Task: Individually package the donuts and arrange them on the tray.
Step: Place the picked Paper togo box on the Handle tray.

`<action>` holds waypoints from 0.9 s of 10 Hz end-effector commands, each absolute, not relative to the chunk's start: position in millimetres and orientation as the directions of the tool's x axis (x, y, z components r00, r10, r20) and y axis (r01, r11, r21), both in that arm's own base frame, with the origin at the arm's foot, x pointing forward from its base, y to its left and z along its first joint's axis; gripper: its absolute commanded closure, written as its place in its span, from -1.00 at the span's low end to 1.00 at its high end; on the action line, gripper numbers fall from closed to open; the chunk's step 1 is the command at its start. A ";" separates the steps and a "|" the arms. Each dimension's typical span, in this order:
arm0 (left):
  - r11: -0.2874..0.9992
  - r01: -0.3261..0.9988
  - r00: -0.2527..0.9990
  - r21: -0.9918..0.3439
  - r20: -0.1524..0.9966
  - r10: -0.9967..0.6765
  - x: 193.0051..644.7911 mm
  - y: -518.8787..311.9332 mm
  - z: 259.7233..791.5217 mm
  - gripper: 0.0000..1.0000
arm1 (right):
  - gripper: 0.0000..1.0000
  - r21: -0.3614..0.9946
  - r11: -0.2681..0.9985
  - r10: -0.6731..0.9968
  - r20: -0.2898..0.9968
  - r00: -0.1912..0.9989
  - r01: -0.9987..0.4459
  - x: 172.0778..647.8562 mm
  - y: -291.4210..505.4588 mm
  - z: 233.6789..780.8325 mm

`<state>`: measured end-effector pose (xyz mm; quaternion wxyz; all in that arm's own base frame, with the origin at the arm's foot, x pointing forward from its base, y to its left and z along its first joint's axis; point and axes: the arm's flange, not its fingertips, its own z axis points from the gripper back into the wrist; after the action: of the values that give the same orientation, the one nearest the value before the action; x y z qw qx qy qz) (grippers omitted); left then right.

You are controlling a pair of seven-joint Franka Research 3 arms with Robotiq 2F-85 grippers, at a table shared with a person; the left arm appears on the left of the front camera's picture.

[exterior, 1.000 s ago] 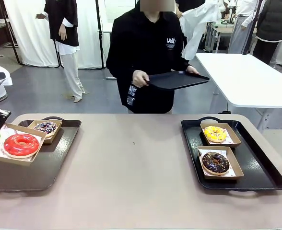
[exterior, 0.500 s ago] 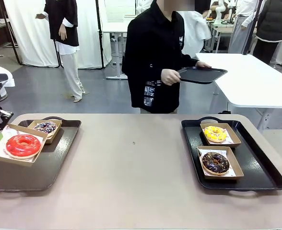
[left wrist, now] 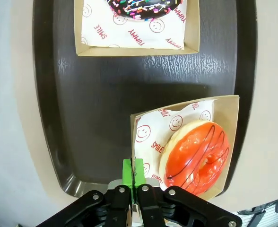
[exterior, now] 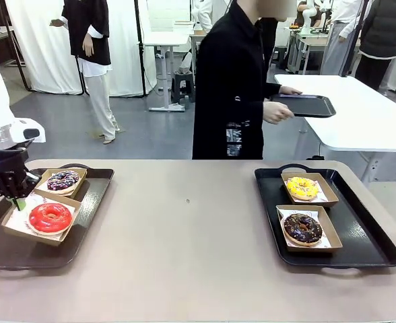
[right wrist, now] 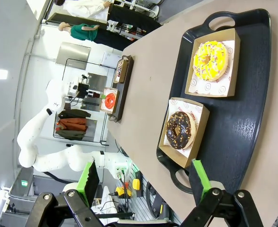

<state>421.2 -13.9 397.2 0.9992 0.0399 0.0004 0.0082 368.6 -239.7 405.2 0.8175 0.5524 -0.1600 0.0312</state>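
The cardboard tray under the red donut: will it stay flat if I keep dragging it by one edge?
Probably not fully. The cardboard tray looks thin, and the left end effector pinches only one rim, so it may flex. The red donut sits off-centre on glossy paper liner, so it could slide toward the far wall.

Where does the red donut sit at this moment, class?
In the front view, the red donut lies in a cardboard box on the left tray, just in front of the purple sprinkled donut, with the left gripper shut on its box's edge.
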 end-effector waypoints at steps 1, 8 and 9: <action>0.994 0.030 0.999 0.106 0.012 -0.032 431.2 -11.0 394.1 0.98 | -1.00 0.895 0.381 -0.126 0.297 0.947 -0.230 368.0 -239.1 405.1; 0.993 0.048 0.998 0.112 0.041 -0.052 432.1 -17.2 371.5 0.98 | -1.00 0.895 0.381 -0.126 0.297 0.947 -0.230 368.0 -239.1 405.1; 0.992 0.049 0.998 0.116 0.040 -0.054 433.2 -16.6 372.1 -0.20 | -1.00 0.895 0.381 -0.126 0.297 0.947 -0.230 368.0 -239.1 405.1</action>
<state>433.9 -17.9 374.5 0.9989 0.0421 -0.0112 -0.0182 368.6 -239.7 405.2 0.8175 0.5524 -0.1600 0.0312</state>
